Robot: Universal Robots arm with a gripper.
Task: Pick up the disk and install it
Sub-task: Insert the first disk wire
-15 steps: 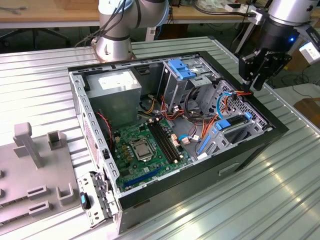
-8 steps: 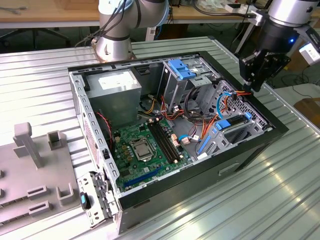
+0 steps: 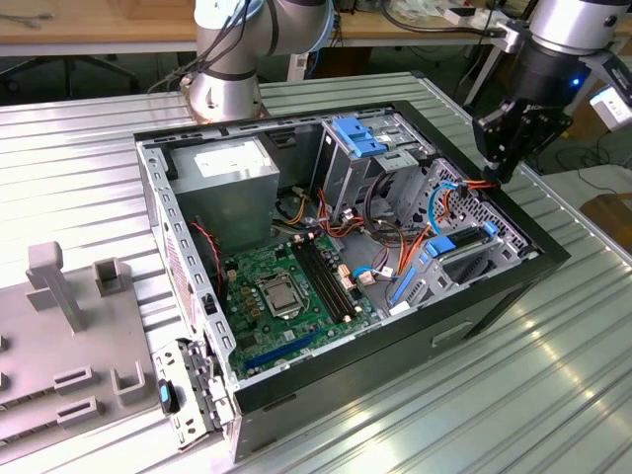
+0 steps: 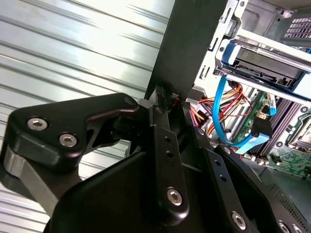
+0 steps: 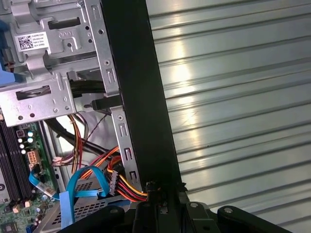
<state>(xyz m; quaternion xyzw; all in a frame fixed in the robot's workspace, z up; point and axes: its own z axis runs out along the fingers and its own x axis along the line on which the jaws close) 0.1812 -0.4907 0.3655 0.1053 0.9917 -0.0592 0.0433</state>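
The arm is cut off by the exterior view's top edge, and its middle stretch is lost from sight. In both wrist views the gripper is cropped by the picture's edge, and what lies at its tip is masked by its own fingers, with the case wall and a bundle of cables behind. In the second wrist view the disk is presented edge-on, its faces hidden by the bay around it and its far end clipped by the frame. The grey fixture is cut at the exterior view's left.
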